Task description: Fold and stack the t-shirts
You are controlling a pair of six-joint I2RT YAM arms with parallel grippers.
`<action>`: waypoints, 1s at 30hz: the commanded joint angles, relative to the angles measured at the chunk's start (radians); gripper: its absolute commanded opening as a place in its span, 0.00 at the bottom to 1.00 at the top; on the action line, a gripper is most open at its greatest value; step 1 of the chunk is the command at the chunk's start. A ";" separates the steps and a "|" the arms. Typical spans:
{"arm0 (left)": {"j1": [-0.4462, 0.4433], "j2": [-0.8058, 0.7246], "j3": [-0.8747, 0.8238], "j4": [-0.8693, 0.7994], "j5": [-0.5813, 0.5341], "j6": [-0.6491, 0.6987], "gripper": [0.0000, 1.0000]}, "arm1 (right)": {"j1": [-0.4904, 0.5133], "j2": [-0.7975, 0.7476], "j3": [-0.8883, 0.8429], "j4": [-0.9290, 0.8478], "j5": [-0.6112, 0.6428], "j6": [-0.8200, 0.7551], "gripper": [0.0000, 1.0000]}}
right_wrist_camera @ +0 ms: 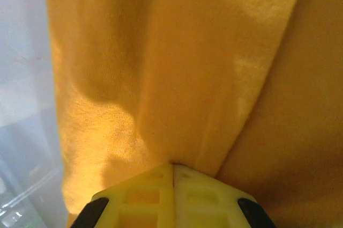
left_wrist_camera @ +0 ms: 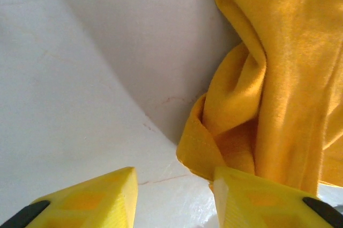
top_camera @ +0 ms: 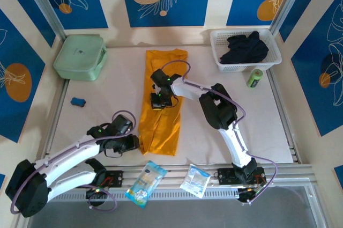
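- far left, top view: a pale mint-green case point(top_camera: 80, 56) with rounded corners and a smooth, hard-looking shell. A small blue thing point(top_camera: 78, 101) sits nearer the arms, too small to make out.
- left gripper point(top_camera: 134, 143) is low on the white table point(top_camera: 118, 78), right at the near-left edge of the t-shirt point(top_camera: 163, 110). Its wrist cam gives what the top cam can't: the gripper point(left_wrist_camera: 174, 196) has its chunky yellow fingers point(left_wrist_camera: 102, 196) partway apart with bare table in the gap, gripping nothing. The right-hand one sits against a rolled, bunched bit of the shirt's hem point(left_wrist_camera: 214, 147).
- near edge: two crinkly plastic packets, one blue-and-yellow point(top_camera: 146, 183), one whitish point(top_camera: 195, 181).
- middle: the orange-yellow shirt is a long narrow strip running away from the arms, soft knit, flat at the far end and rumpled at the near end.
- right gripper point(top_camera: 157, 102) is down on the strip's middle. From above you can't judge the jaws; its wrist cam shows the gripper point(right_wrist_camera: 172, 170) closed tight, with a crease of the cloth point(right_wrist_camera: 177, 67) running straight into the tips, so it looks pinched.
- far right: a white lattice plastic basket point(top_camera: 221, 56) holding dark crumpled clothes point(top_camera: 245, 47), and a green can point(top_camera: 254, 78) just beside it.
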 commanded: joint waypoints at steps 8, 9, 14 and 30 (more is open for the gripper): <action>-0.024 0.023 0.022 -0.032 0.017 0.000 0.44 | -0.019 0.080 0.033 -0.038 -0.041 0.008 0.00; -0.026 0.028 0.021 -0.027 0.017 0.002 0.44 | -0.020 0.081 0.031 -0.037 -0.041 0.008 0.00; -0.033 0.037 0.034 0.002 -0.005 0.001 0.41 | -0.022 0.080 0.023 -0.036 -0.047 0.010 0.00; -0.036 0.145 0.060 0.102 -0.069 0.019 0.30 | -0.022 0.085 0.004 -0.026 -0.074 0.014 0.00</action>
